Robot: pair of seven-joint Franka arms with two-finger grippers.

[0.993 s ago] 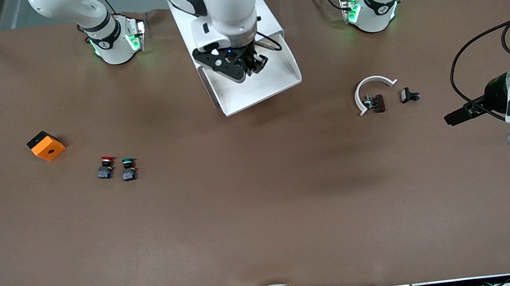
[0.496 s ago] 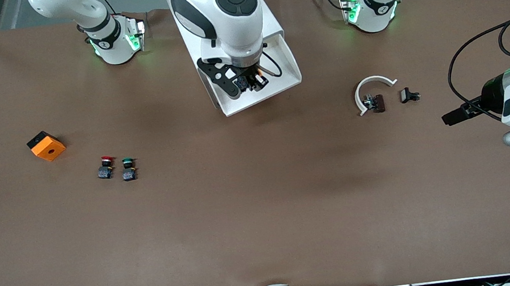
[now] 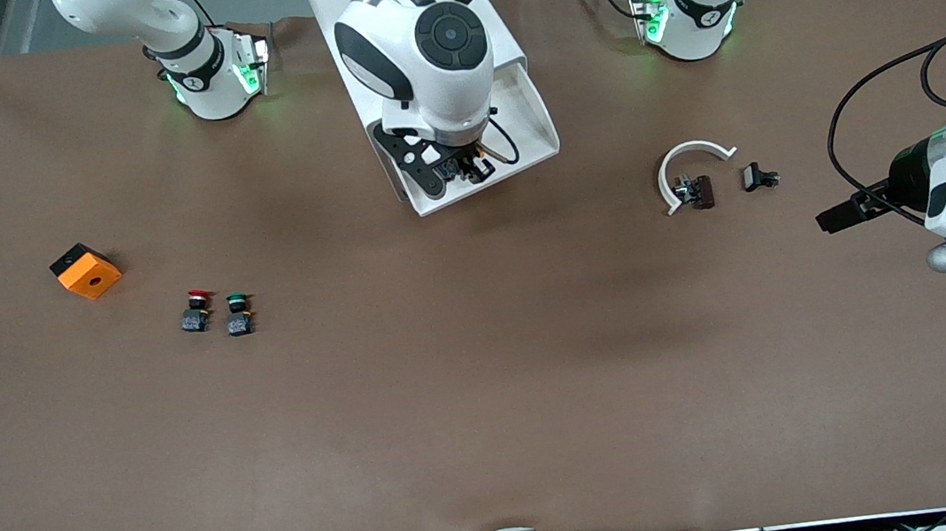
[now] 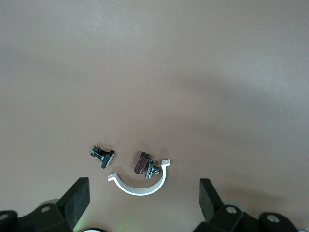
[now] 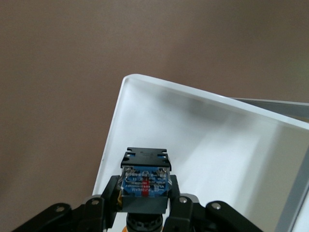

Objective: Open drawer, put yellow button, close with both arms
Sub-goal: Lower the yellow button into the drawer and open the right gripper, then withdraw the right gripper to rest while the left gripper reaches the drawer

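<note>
Fingers of our right gripper [image 5: 145, 212] clamp the yellow button [image 5: 145, 181] over the white tray of the pulled-out drawer [image 3: 533, 129], while our left gripper [image 4: 145, 203] waits spread wide above the table [image 3: 487, 388] toward the left arm's end.

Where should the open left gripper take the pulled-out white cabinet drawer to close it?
Probably the drawer's front wall, coming from the front camera's side, toward the left arm's end: no handle shows, and the right gripper holds the blue-and-black-bodied yellow button over its other half.
</note>
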